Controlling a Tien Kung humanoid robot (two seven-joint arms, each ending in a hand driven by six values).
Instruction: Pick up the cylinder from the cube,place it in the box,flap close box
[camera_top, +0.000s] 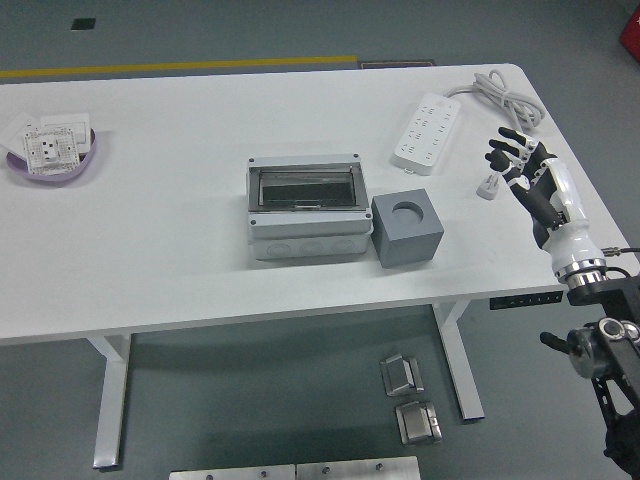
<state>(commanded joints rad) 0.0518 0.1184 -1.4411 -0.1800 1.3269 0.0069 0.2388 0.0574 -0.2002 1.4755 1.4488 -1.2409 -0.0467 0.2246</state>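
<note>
Assessing the approach begins with the right hand (517, 160). It hovers to the right of the cube (407, 230) and well apart from it. Its fingers are spread and it holds nothing. The left hand is not in view.

Task item location: a dark circle (407, 211) shows in the top face of the cube. It cannot be told whether this is the cylinder seated flush in the cube or an empty recess. No cylinder stands proud of the cube.

Probable faults from this state:

1. Failed grasp. If the cylinder sits flush, spread fingers have little side wall to grip. The fingertips may slide off or press it deeper.
2. Cube displacement. The cube stands loose on the bench (180, 250), just beside the right wall of the box (305, 205). A sideways push from the right would shove it against the box and shift both.
3. Cable snag. A small white plug (486, 187) lies between the cube and the hand. The power strip (427, 132) lies behind the cube. A low sweep toward the cube could drag either one.
4. Blocked placement. The clear flap of the box is down. If it stays down, the cylinder would land on the flap and roll off.
</note>
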